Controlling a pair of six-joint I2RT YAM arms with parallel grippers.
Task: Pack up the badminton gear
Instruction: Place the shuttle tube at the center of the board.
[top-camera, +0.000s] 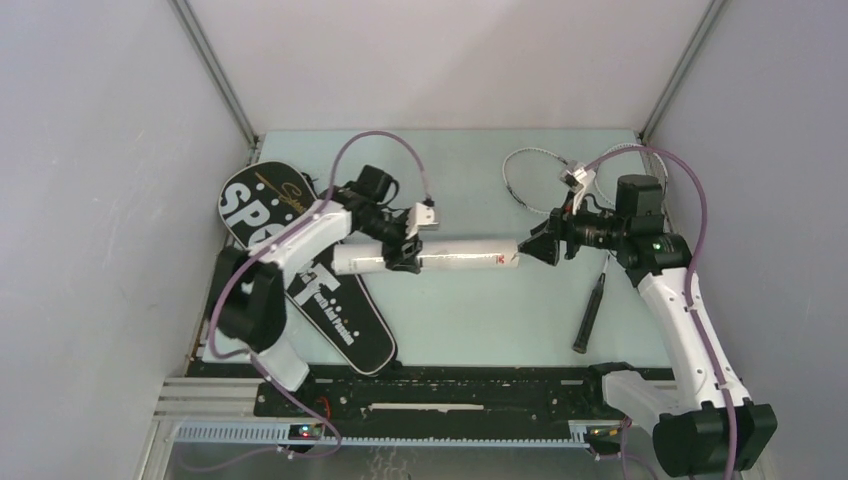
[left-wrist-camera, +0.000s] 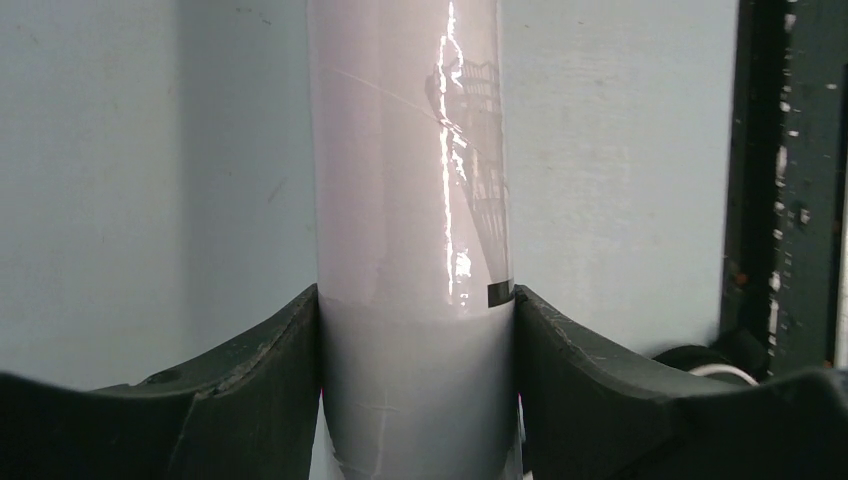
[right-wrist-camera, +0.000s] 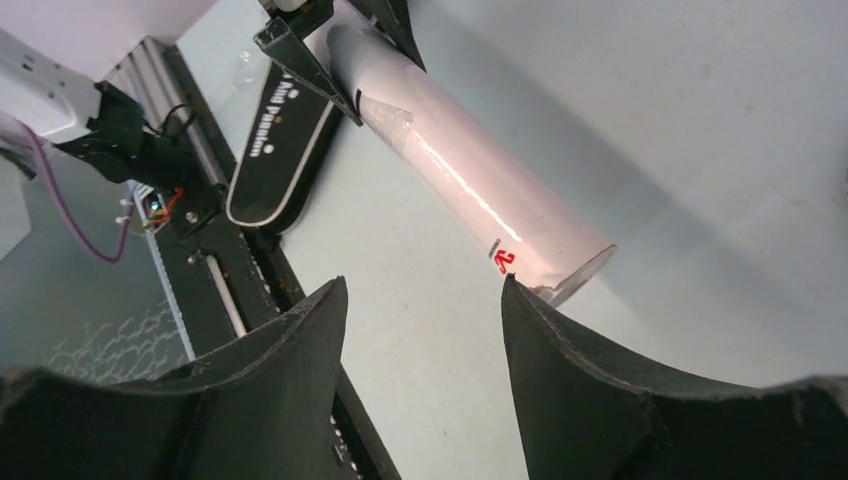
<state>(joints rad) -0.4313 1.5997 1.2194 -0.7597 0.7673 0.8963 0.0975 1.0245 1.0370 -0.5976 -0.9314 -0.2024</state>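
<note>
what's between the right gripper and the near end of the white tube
Nothing visible. The right gripper is open, and the end of the tube lies just ahead of its fingertips, off toward one finger, with only bare table between. The left gripper clamps the tube further along.

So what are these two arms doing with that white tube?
The left pincer is clamped around the long white tube, holding it crosswise near the middle of the table. The right pincer sits open at the tube's other end, not gripping it. The black SPORT bag lies on the left, partly under the left arm, and two racquets lie beside and under the right arm. No shuttlecocks are in view.
</note>
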